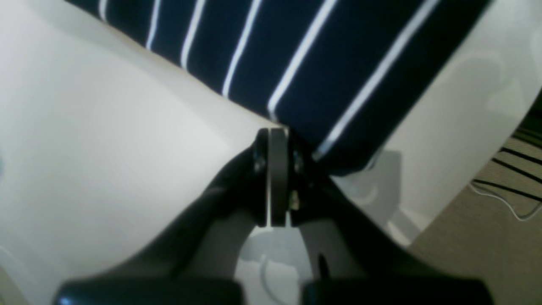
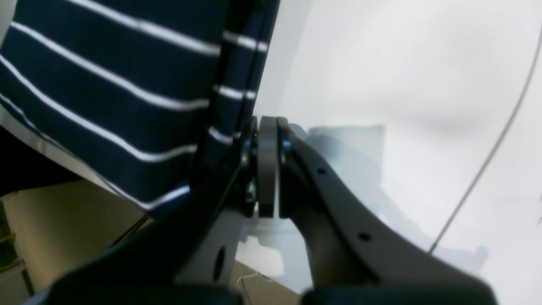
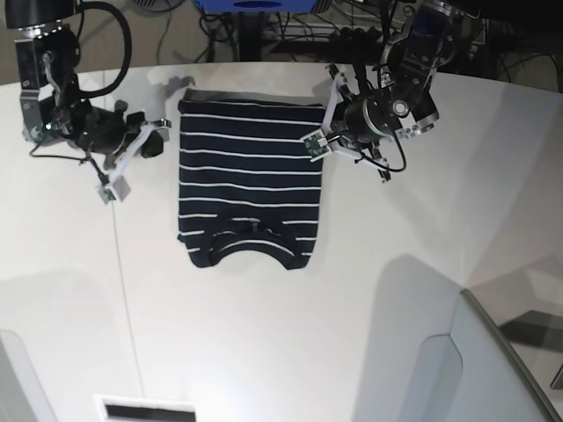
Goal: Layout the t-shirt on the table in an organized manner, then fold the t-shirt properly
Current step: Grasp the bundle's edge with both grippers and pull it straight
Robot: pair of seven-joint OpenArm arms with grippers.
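Desk (image 3: 281,343): a broad white surface with a curved far edge; a thin seam line (image 3: 123,272) runs front to back on the base view's left. The near half carries soft shadows and, at the near edge left of centre, a black strip with a white border.

T-shirt (image 3: 249,180): dark navy with thin white stripes, lying flat on the desk past its middle, folded to a compact rectangle with the sleeves tucked in. The round neckline (image 3: 250,239) faces the near side; the straight hem lies at the far edge.

Right end effector (image 3: 151,139): on the base view's left, just beside the shirt's far left corner. The right wrist view shows its two dark fingers (image 2: 267,169) pressed flat together, clenched with nothing between them; striped cloth lies just to one side of the tips, and whether they touch it cannot be told.

Left end effector (image 3: 324,134): on the base view's right, at the shirt's far right edge. The left wrist view shows its fingers (image 1: 277,178) likewise pressed shut on nothing, the tips right at the edge of the cloth above bare white desk.

Beyond the desk: tangled black cables (image 3: 352,35) and dim equipment on the floor.
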